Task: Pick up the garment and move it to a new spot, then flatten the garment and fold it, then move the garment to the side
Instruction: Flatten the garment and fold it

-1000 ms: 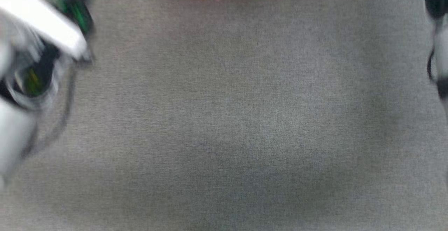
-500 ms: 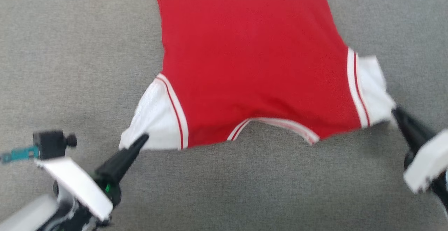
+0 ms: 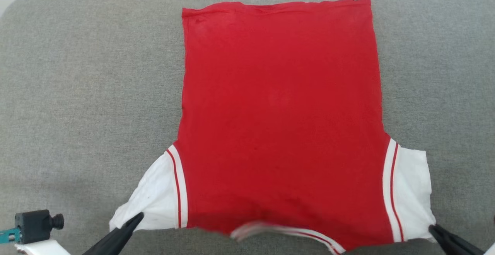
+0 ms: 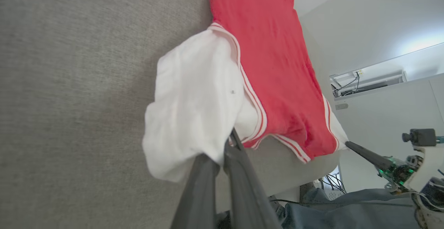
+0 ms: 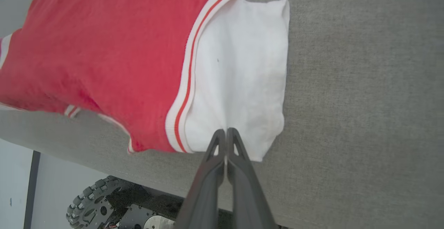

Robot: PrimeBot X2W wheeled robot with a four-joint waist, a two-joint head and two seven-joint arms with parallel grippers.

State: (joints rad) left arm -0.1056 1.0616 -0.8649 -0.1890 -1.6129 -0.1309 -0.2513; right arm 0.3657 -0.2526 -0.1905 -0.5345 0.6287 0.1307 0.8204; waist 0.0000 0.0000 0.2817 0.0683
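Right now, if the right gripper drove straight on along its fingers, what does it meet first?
The garment, at its white sleeve: the right gripper is shut on its edge, so it would likely bunch cloth toward the striped trim. Height above the grey cushion is unclear.

Thin matt cloth garment [image 3: 278, 112] on coarse-woven grey fabric surface [image 3: 85, 92].

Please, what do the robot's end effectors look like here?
The left end effector and the right end effector each have two long dark grey fingers tapering to a point. Behind the right one, the left wrist view shows green lights, a white housing and a small black box with a knob.
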